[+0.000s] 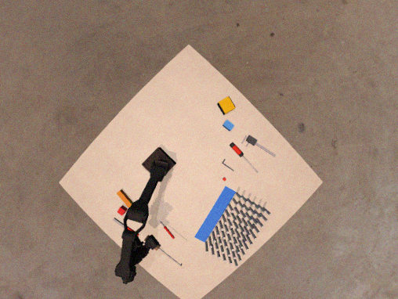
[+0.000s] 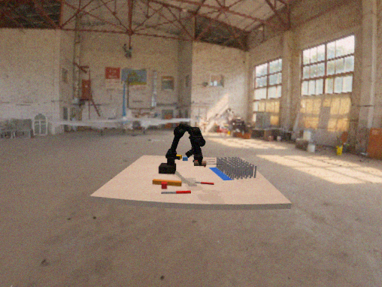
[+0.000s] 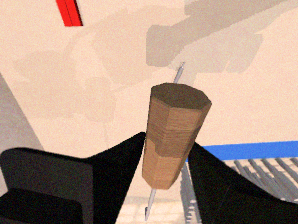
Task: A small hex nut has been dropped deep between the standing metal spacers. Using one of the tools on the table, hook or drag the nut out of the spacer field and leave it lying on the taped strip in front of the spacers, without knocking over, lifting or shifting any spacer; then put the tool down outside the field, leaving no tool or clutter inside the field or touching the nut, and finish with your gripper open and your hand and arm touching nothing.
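The hook tool is gripped by its faceted wooden handle between the part-open fingers of the gripper, raised above the table, left of the spacers. The handle is probably light and well taken there; the thin shaft may twist. The nut cannot be made out.

Top view: pale board set cornerwise on a mottled floor. Blue strip runs diagonally along the left side of the dark spacers, which stand in rows. Above the strip: small red piece, then bent L-shaped key. Higher: red-and-black-handled tool, its shaft pointing down and right. Blue block lies below yellow block. Orange bar lies near the left corner, partly under the black arm in this view.
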`<state>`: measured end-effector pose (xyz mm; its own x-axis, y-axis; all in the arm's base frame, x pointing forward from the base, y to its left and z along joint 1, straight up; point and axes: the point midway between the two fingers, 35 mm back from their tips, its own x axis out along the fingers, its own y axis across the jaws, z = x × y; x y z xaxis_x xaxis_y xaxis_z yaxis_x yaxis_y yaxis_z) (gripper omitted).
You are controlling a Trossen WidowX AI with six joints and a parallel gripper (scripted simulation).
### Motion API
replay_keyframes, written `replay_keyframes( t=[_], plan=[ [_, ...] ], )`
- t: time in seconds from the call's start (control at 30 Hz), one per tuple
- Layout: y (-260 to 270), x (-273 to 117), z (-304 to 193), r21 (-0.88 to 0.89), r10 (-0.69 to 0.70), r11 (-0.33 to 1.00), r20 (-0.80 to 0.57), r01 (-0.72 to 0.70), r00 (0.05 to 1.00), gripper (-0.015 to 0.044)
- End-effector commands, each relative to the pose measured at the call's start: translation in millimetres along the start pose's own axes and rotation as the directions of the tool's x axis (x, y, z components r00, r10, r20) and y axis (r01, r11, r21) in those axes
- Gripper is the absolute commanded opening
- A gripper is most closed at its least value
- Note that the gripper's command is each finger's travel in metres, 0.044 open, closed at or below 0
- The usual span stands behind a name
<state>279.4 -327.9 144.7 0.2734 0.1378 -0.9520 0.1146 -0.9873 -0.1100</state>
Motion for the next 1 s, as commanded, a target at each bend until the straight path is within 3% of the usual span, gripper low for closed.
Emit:
replay_keyframes(
  t=[0.0, 0.97],
  plan=[
    [-23, -2, -12, -0.021, 0.000, 1.000, -0.001, 0.000, 1.000, 0.0000],
    [-187, 9, -39, -0.166, -0.050, 0.985, 0.022, 0.053, 0.999, 0.0000]
  ],
)
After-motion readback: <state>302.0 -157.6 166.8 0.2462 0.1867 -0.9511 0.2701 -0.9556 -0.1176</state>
